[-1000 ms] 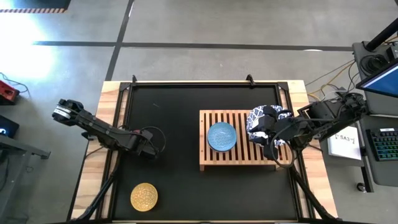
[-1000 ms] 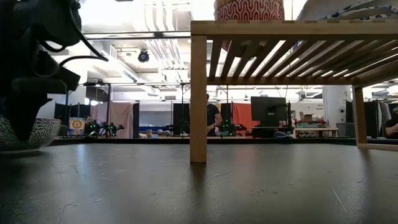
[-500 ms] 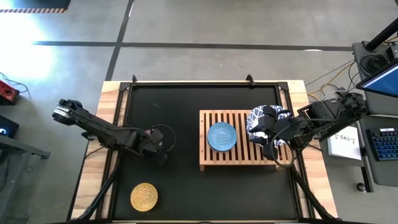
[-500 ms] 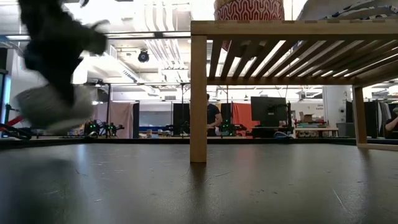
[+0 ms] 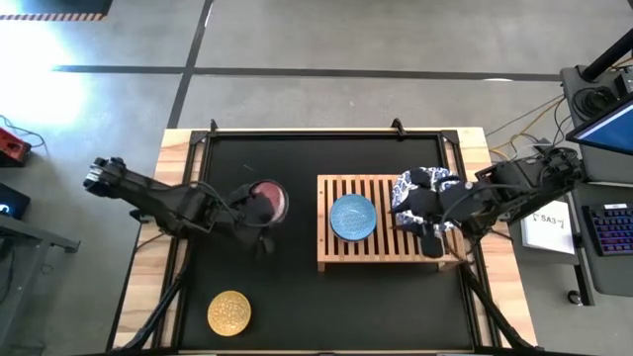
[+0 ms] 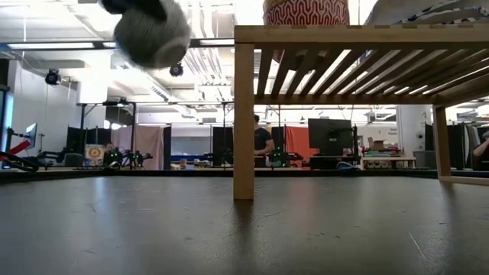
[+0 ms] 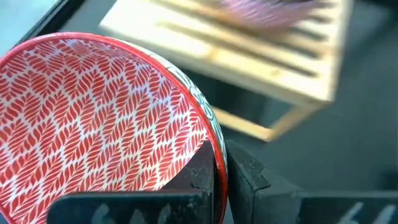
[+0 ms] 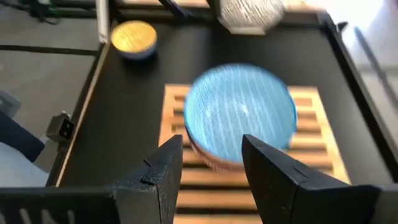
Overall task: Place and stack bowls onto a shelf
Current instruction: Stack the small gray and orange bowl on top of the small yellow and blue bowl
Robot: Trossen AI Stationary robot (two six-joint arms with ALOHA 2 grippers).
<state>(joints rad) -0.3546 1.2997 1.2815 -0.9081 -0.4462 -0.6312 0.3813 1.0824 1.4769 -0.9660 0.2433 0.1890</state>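
My left gripper is shut on a bowl with a red leaf-patterned inside, high above the table and left of the slatted wooden shelf. A light blue bowl stands on the shelf's top. A dark patterned bowl shows at the shelf's right part, partly covered by my right arm. A yellow bowl sits on the table near its front left. My right gripper hangs open over the shelf's right part, pointing toward the light blue bowl, with nothing between its fingers. My left gripper pinches the red bowl's rim, one finger inside the bowl and the other outside its wall. The bowl is lifted clear of the table and tilted, its inside turned partly sideways. In the low view it hangs high up.
The black table top has wooden borders and dark frame bars along its left and right sides. The shelf's near-left leg stands on the mat. A keyboard and equipment lie off the table's right. People stand in the room behind.
My left gripper has gone up and toward the shelf with the red bowl and has rolled. The bowl, which stood on the table at the left, now hangs clear and tipped. My right gripper has turned a little in place.
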